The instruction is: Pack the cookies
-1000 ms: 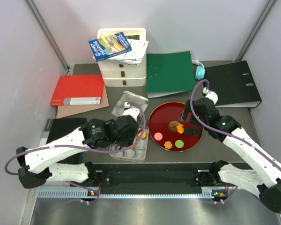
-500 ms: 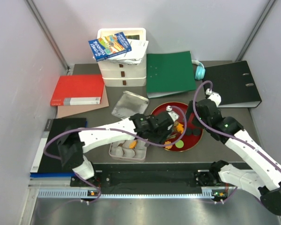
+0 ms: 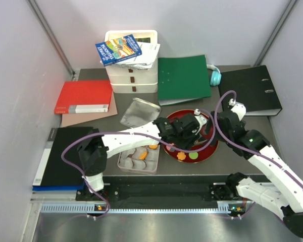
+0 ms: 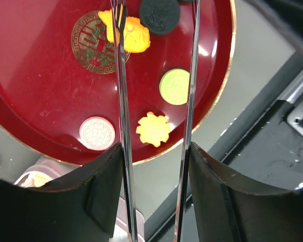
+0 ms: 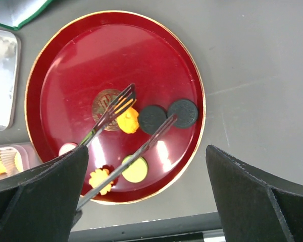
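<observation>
Several cookies lie on the red plate: an orange one, two black ones, a green one, an orange flower and a pink one. They also show in the left wrist view, with the green one between the blades. My left gripper is part open, holding metal tongs, held over the plate. The tong tips hover apart over the orange and black cookies. My right gripper is open and empty above the plate's right side.
The white cookie tin with paper cups and an orange cookie stands left of the plate; its metal lid lies behind. Folders, a red book, stacked drawers and a black binder ring the back.
My left arm has swung right from the tin to over the red plate with the tongs. My right gripper has drawn back toward the plate's right edge.
</observation>
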